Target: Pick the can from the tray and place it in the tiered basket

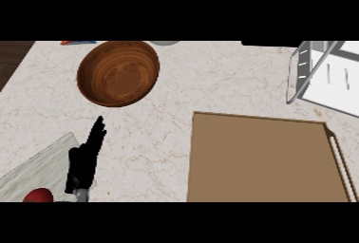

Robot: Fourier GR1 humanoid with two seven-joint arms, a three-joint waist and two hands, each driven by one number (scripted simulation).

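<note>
While no can shows on the brown tray (266,161), or anywhere else, only the left hand (85,159) is visible, fingers straight, holding nothing, resting over the worktop (210,80); wire basket (308,71) at far right; placement unconfirmed.

Bowl (118,73): on the counter (210,80), toward the far left, well apart from the tray.
Tray (263,161): on the counter at the near right, flat, reaching to the view's lower edge.
Wire rack (308,71): at the far right, behind the tray's far right corner.
Left hand (85,159): near left, in front of the bowl, left of the tray, fingers straight and pointing away.
Round object (38,195): at the near left edge, just left of the left hand's wrist.
Flat sheet (35,168): near left corner, under the round object.
</note>
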